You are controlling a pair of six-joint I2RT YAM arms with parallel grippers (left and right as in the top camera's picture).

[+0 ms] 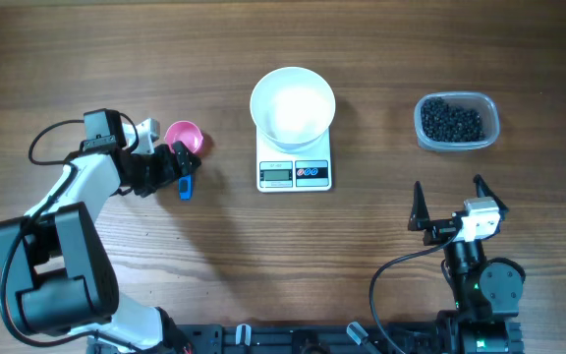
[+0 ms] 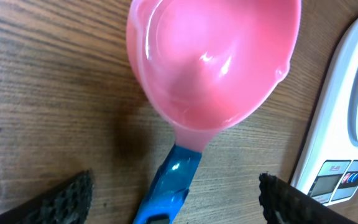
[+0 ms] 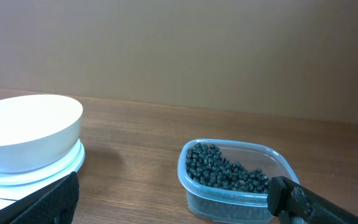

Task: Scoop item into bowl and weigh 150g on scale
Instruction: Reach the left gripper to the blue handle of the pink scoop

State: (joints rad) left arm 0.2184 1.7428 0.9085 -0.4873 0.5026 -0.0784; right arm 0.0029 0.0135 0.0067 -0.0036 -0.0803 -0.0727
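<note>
**On the wooden table: weighing set, scoop and two arms**

On the table (image 1: 67, 59), every item below is being placed relative to the scale.

- **Scale** (image 1: 295, 173): white and flat, it is lying at the middle of the table. Its grey display and two round buttons are facing the edge where the arm bases are sitting.
- **Bowl** (image 1: 293, 103): round and white, it is sitting upright on top of the scale, covering most of the platform and showing an empty white inside.
- **Tub** (image 1: 457, 147): clear plastic, it is standing upright well to the right of the scale.
- **Item** (image 1: 451, 120): small round black grains are lying in a dark loose heap inside the tub, well apart from the scale and the bowl.
- **Scoop** (image 1: 184, 136): pink, it is lying cup-up and empty to the left of the scale, near it but apart. Its blue handle (image 2: 166, 186) is pointing toward the arm-base edge.
- **Left gripper** (image 1: 170, 169): it is working left of the scale, straddling the blue handle. Its fingers (image 2: 67, 199) are standing apart on either side, with bare wood showing between each finger and the handle. The jaws are spread and gripping nothing.
- **Right gripper** (image 1: 448, 197): it is sitting to the right of the scale, on the arm-base side of the tub. Its jaws are spread wide, holding nothing, and are pointing toward the tub and the bowl.
</note>
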